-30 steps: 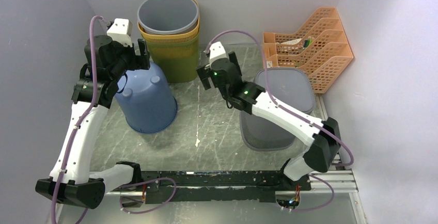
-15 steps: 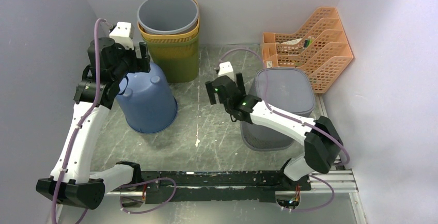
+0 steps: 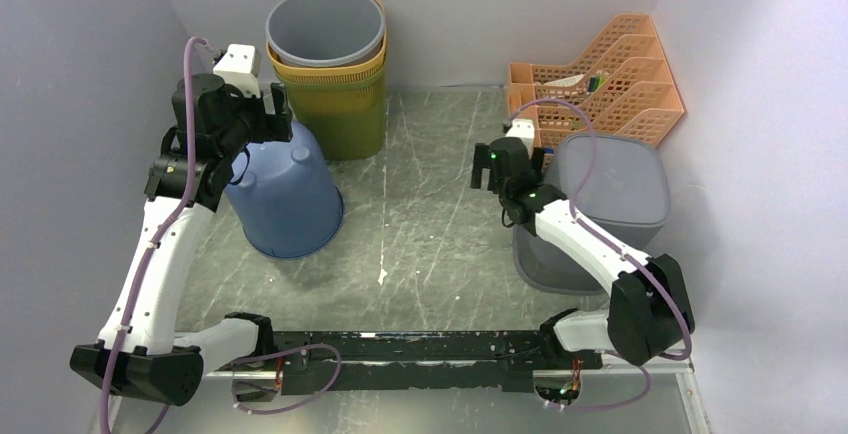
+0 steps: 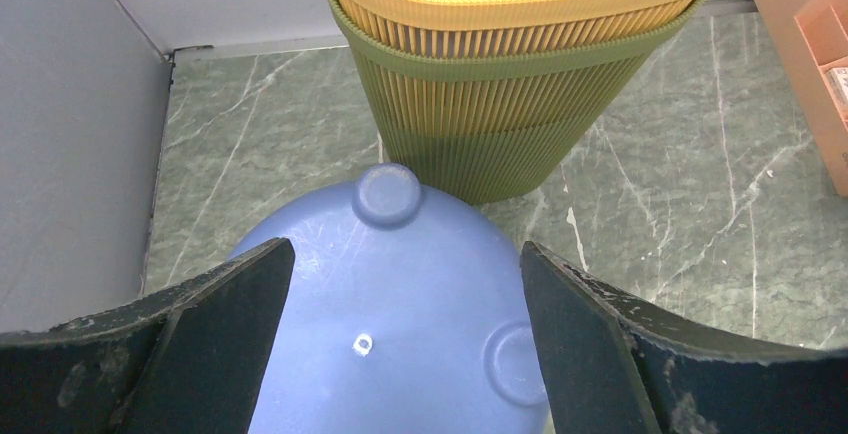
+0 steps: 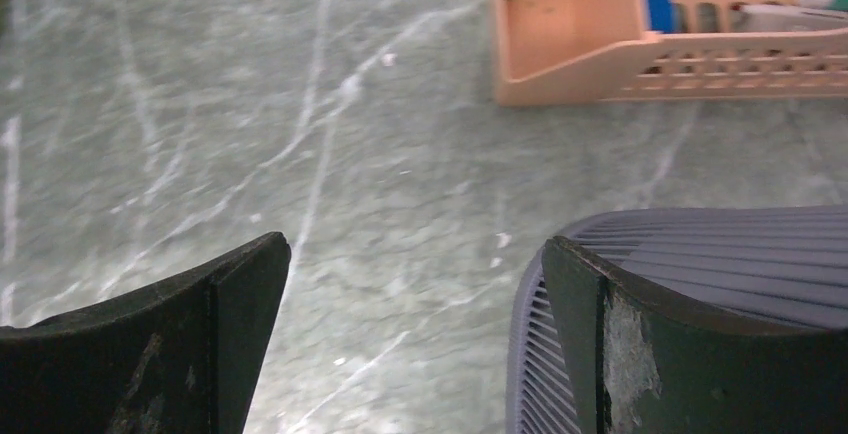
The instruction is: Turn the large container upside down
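A blue bucket [image 3: 285, 194] stands upside down at the left, its base with round feet facing up [image 4: 400, 324]. My left gripper [image 3: 272, 106] [image 4: 405, 254] is open just above that base, one finger on each side, holding nothing. A grey slatted bin [image 3: 600, 204] stands at the right near the wall; its top looks flat and closed. My right gripper [image 3: 503, 166] [image 5: 415, 249] is open and empty at the bin's left upper edge [image 5: 700, 254], its right finger against or just in front of the rim.
A grey bin nested in yellow and olive ribbed baskets [image 3: 330, 64] stands at the back, right behind the blue bucket. An orange file rack [image 3: 600, 89] stands at the back right, close behind the grey bin. Walls close in left and right.
My right arm has swung from the middle of the table to the right. The grey bin has shifted right towards the wall. The left arm has hardly moved.
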{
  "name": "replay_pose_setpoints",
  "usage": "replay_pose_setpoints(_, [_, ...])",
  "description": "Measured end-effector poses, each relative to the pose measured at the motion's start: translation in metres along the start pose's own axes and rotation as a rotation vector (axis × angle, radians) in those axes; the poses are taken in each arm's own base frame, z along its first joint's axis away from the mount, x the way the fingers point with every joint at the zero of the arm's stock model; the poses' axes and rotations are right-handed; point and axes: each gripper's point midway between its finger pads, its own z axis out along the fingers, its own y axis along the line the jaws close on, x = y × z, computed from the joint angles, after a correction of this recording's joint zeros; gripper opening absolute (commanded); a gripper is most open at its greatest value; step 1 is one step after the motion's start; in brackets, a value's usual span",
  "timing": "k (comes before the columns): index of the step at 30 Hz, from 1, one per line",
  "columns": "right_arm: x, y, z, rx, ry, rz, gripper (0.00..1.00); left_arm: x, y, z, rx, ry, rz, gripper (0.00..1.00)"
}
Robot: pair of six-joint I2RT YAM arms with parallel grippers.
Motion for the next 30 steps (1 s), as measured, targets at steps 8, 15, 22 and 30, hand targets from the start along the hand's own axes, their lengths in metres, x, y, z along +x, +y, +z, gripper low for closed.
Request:
replay_pose_setpoints(8, [-0.013,-0.072,0.022,0.137,-0.014,0.042,1.0,0.0,0.0,0.0,0.0,0.001,0.004,0.95])
replay_pose_setpoints(15, [-0.013,-0.132,0.04,0.234,0.009,0.07,1.0,0.001,0.0,0.0,0.0,0.004,0.004,0.95])
replay_pose_setpoints(22, [-0.019,-0.136,0.044,0.177,0.015,0.079,1.0,0.002,0.0,0.001,0.001,0.005,0.003,0.96])
replay_pose_setpoints(30, [-0.088,-0.066,0.02,-0.046,-0.111,0.042,1.0,0.006,-0.008,0.014,0.034,0.048,-0.021,0.95])
